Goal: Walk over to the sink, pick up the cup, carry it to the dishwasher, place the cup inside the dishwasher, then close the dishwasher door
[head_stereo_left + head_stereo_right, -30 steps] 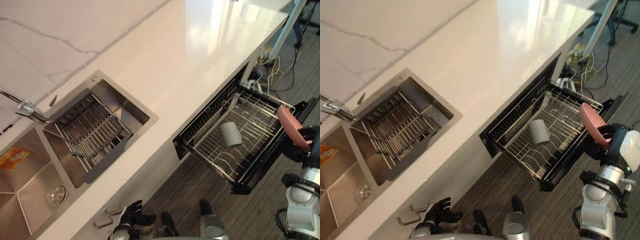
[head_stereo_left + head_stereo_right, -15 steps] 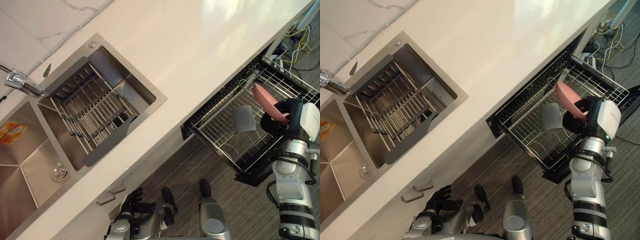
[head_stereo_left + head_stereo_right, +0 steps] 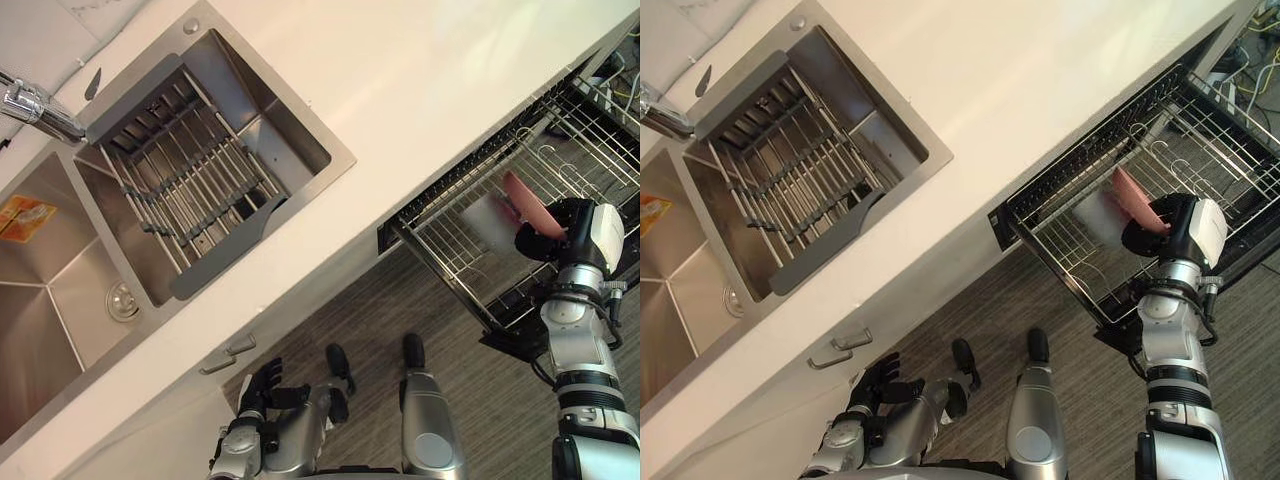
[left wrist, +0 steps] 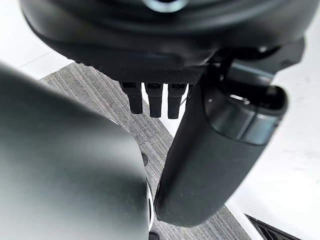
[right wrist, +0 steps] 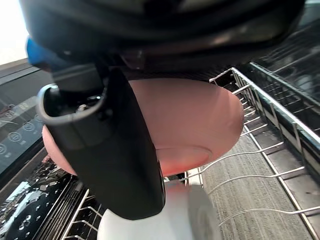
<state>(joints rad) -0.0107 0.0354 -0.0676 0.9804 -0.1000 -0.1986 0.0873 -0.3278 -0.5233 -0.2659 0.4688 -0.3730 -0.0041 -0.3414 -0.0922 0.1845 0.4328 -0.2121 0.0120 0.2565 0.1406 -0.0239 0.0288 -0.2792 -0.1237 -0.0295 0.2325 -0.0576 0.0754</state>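
Gripping a pink bowl (image 3: 1132, 196) with curled fingers and thumb, the right hand (image 3: 1152, 232) is held at 3 o'clock above the pulled-out wire rack (image 3: 1200, 140) of the dishwasher. A pale cup (image 5: 150, 222) is seen lying in the rack directly below the bowl; whether they touch cannot be told. Upright wire prongs stand around the cup, and the rack's raised rim runs just beside the hand. The dishwasher's front panel stands at the rack's outer edge over the striped floor (image 3: 400, 290). At 10 o'clock a steel sink (image 3: 300, 150) with a drain basket (image 3: 175, 180) is set in the white counter (image 3: 450, 70), a tap (image 3: 40, 105) beside it. At 7 o'clock the left hand (image 3: 262, 385) hangs with relaxed, spread fingers near two cabinet handles (image 3: 240, 347), apart from them.
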